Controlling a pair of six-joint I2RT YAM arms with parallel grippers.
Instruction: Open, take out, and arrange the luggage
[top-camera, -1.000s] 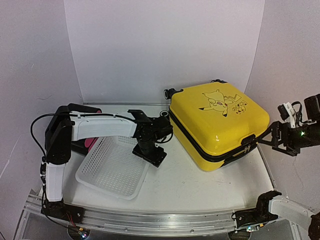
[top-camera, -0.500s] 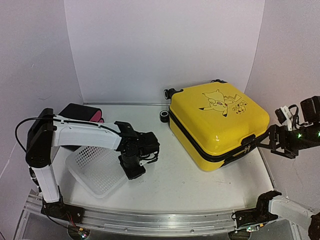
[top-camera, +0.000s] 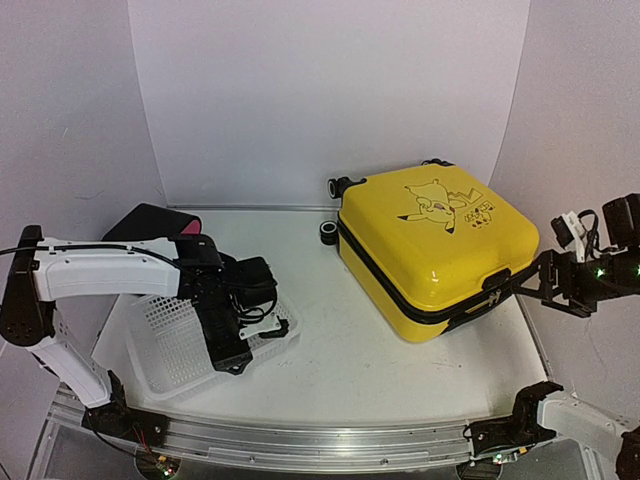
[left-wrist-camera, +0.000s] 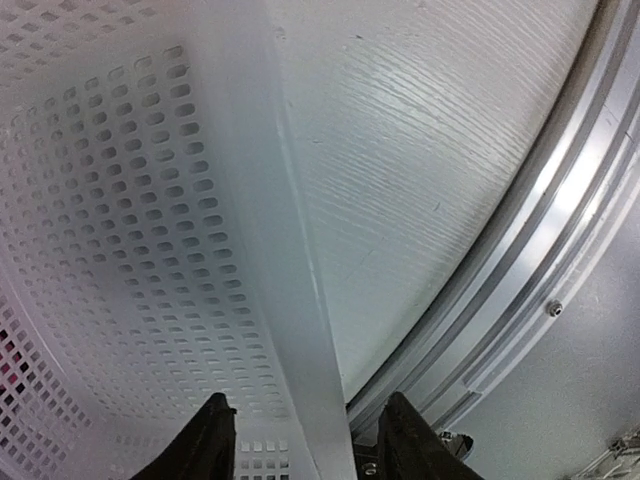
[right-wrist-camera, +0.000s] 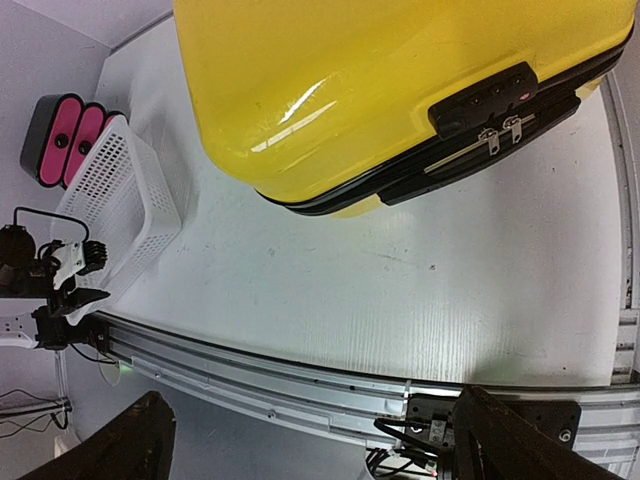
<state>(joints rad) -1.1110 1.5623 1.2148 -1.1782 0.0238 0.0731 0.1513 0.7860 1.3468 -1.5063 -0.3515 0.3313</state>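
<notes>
The yellow hard-shell luggage (top-camera: 435, 240) lies closed at the back right, cartoon lid up, its black zipper band and lock facing the right arm. It also shows in the right wrist view (right-wrist-camera: 380, 90). My right gripper (top-camera: 530, 280) hangs just right of its lock corner, open and empty, clear of the shell (right-wrist-camera: 310, 440). My left gripper (top-camera: 235, 360) points down over the near right rim of the white mesh basket (top-camera: 170, 340). In the left wrist view its jaws (left-wrist-camera: 308, 440) stand apart astride that rim (left-wrist-camera: 300, 330), with gaps on both sides.
A black case with pink round ends (top-camera: 150, 222) lies behind the basket at the back left. A small black ring (top-camera: 327, 232) sits left of the luggage. The metal rail (top-camera: 300, 440) runs along the table's near edge, close under the left gripper.
The left arm has swung left and toward the near edge, and the basket has turned but stayed in about the same place on the left. The right gripper has barely moved.
</notes>
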